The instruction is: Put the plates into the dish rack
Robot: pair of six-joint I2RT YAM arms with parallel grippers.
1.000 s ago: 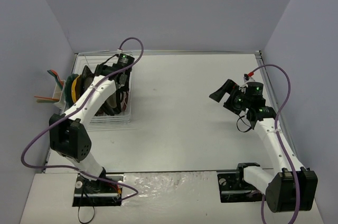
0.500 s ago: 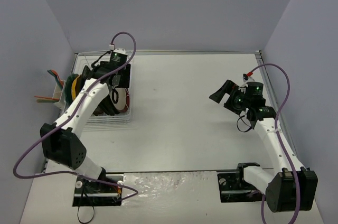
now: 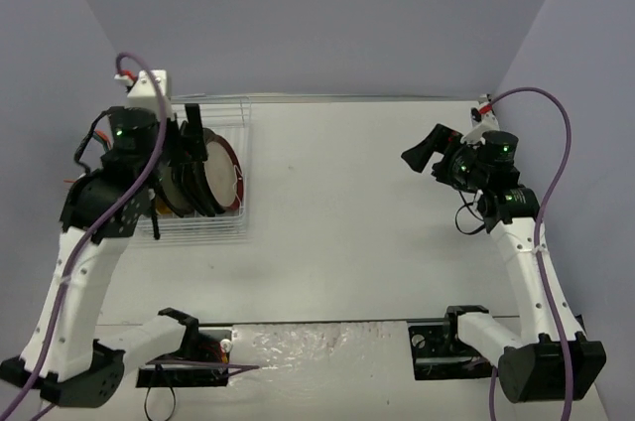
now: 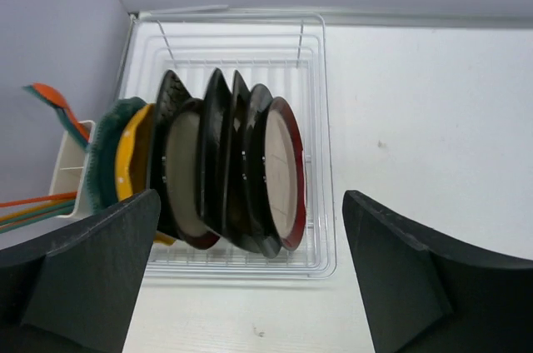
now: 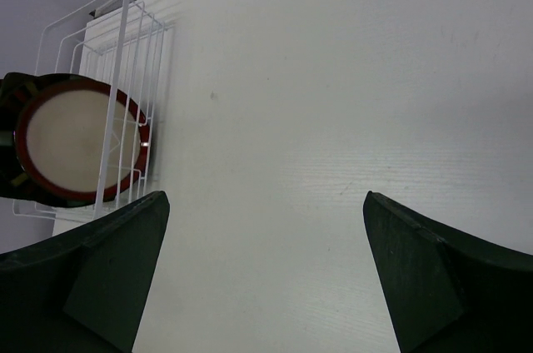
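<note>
Top view first: left end effector (image 3: 190, 138) hangs right over the dish rack (image 3: 244, 226), and the right end effector (image 3: 422, 154) sits well away from the rack, above bare tabletop (image 3: 347, 232). Plates are standing on edge inside the rack, and the red-rimmed plate (image 3: 214, 175) is the one at the open-tabletop end of the row.

Left wrist view: fingers (image 4: 92, 261) are spread wide with nothing between them, looking down on the row. Teal scalloped plate (image 4: 107, 149) is at the utensil-cup end of the rack, with the orange-yellow plate (image 4: 133, 157) next to it. Then come the black ones, then the red-rimmed one. The utensil cup (image 4: 68, 180) hangs on the outside of the rack and has an orange utensil (image 4: 57, 101) sticking up. Every plate I can see is slotted, so my guess is loading is basically done.

Right wrist view: its fingers (image 5: 100, 270) are apart too and hold nothing. It only catches the rack's end with the red-rimmed plate behind the wires.

If it were me, I'd take the left arm straight up off the rack with the fingers kept wide. The plate rims stick up above the wires, so a sideways swing could clip one and knock the row over like dominoes. I'd also steer clear of that utensil handle.
</note>
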